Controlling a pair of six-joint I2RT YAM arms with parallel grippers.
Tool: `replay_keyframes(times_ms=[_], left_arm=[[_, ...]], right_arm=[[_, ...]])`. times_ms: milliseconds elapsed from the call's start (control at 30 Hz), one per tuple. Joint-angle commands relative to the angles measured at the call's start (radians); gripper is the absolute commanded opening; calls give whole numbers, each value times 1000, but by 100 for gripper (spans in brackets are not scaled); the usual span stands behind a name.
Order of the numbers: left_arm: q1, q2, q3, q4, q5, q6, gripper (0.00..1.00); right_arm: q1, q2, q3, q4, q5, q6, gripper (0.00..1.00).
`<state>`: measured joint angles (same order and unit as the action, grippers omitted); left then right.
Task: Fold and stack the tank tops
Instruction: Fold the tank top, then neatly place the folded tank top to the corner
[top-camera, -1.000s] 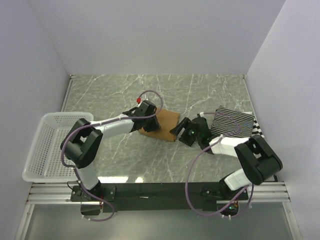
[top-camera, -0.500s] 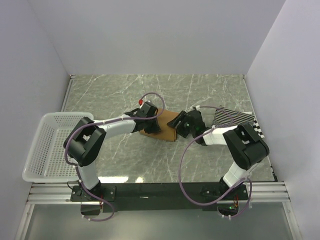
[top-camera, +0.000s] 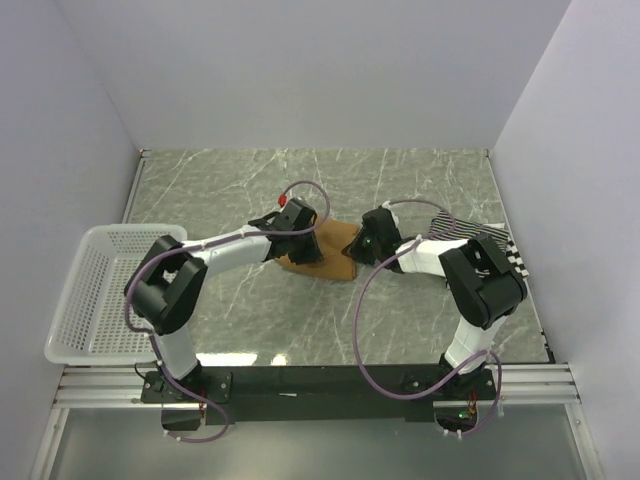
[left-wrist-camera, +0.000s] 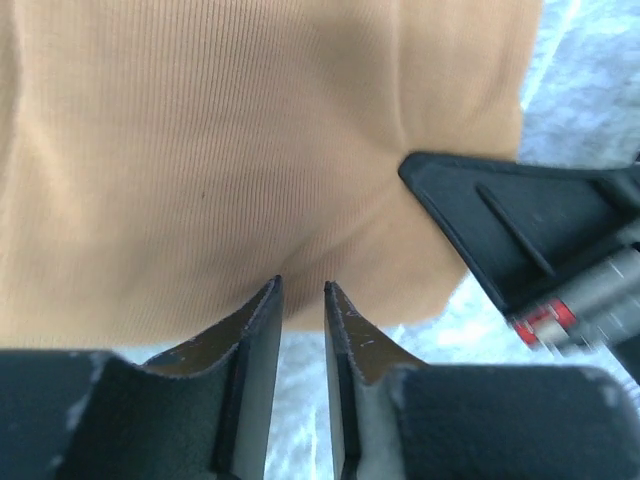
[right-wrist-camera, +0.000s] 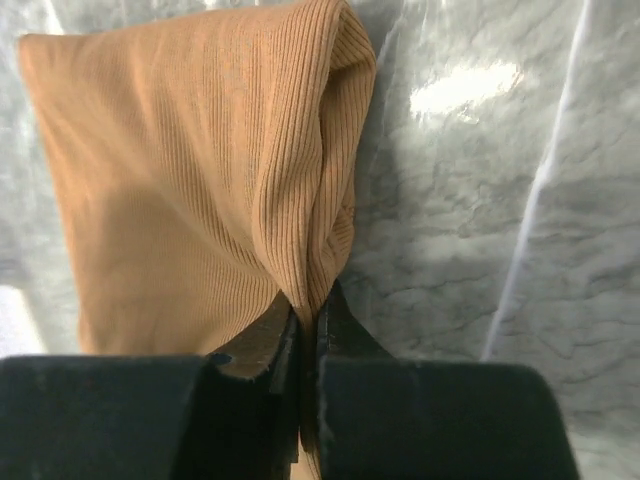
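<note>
The grey marble desk (top-camera: 420, 330) carries a plain tan-brown ribbed tank top (top-camera: 338, 255), seemingly part-folded. Right of it, a black-and-white striped top (top-camera: 478, 238) waits, nothing stacked. The left pincer (left-wrist-camera: 303, 290) is open over the tan-brown top, the right pincer (right-wrist-camera: 308, 310) clamps its fold.

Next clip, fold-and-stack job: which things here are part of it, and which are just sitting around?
Part of the job: tan-brown top, centre; black-and-white striped top, right side.
Just lying about: white mesh basket, far left.
</note>
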<state>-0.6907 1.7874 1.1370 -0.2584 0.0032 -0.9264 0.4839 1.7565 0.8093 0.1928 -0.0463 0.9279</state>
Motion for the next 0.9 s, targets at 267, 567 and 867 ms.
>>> replay_keyframes(times_ms=[267,567,867], left_arm=[[-4,-446,69,-185,0,72,32],[-3,-583,-32,-193,15,104,32],[-3,-591,-74,-173,43,113,32]], right_arm=[[-7,-92,267,-619,310,-340,0],[-11,-101,470,-982,614,-537,0],[-45,-68,628,-1098,750,-664,0]])
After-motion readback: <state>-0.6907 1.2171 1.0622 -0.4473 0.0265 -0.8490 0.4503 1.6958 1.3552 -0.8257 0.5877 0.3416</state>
